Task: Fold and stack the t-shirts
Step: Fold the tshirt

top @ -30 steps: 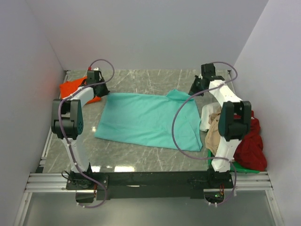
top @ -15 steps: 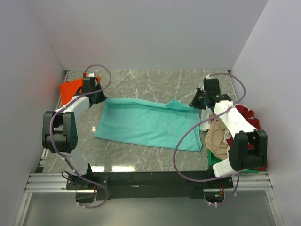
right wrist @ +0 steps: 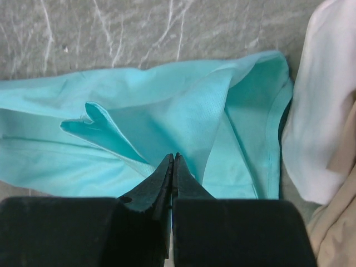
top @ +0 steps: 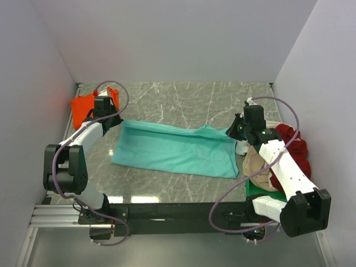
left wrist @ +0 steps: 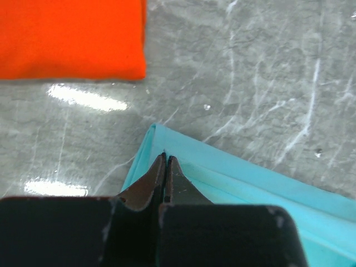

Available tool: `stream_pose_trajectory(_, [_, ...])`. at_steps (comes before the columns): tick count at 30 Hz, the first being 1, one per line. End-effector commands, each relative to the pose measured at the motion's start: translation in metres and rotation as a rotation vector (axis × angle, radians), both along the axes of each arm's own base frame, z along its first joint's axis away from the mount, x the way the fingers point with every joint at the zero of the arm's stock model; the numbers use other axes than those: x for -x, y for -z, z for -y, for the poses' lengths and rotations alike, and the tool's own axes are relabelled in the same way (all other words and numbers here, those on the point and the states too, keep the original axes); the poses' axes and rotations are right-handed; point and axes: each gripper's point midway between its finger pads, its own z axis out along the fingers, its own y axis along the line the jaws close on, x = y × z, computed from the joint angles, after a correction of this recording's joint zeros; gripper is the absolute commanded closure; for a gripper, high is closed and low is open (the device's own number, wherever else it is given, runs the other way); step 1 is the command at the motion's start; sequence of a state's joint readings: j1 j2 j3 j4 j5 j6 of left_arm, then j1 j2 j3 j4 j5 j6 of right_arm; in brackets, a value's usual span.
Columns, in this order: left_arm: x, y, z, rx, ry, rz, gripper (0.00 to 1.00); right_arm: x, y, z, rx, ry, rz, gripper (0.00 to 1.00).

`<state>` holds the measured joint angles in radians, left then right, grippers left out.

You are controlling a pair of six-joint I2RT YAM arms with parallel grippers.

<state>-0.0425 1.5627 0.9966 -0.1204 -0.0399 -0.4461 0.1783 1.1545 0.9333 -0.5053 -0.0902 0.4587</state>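
The teal t-shirt (top: 175,149) lay across the middle of the desk (top: 183,100), its far edge doubled over toward the near side so that it formed a long band, rumpled at the right end. The left end effector (top: 104,114) had its fingers pressed fully together on the shirt's far-left corner, the cloth pinched at the very tips in the wrist view. The right end effector (top: 236,129) was likewise closed tight, on a fold of teal fabric at the shirt's far-right corner. At the far-left corner of the desk the orange t-shirt (top: 83,104) showed a flat face and straight edges, so it appeared already folded and set down as the base of the stack. On the right side a heap waited unfolded: a beige t-shirt (top: 257,164), a dark red t-shirt (top: 292,144), a white t-shirt (top: 241,147) just beside the teal hem, and what looked like a green basket underneath. By that reckoning one shirt was done, the second was mid-fold, and three were left.
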Motion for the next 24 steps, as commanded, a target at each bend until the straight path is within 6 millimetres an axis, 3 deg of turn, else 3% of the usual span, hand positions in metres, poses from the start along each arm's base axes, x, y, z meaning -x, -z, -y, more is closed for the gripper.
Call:
stream_pose_trajectory(1, [0.003, -0.008, -0.012, -0.048, -0.038, 0.026, 1.0, 0.014, 0.003, -0.003, 0.01, 0.004, -0.006, 1.0])
stream_pose_trajectory(13, [0.029, 0.011, -0.02, -0.049, -0.101, -0.018, 1.0, 0.05, 0.044, -0.019, 0.039, -0.035, -0.088, 1.0])
stream_pose_trajectory(24, [0.054, 0.025, -0.023, -0.028, -0.149, -0.05, 0.98, 0.066, 0.069, -0.011, 0.082, -0.023, -0.136, 1.0])
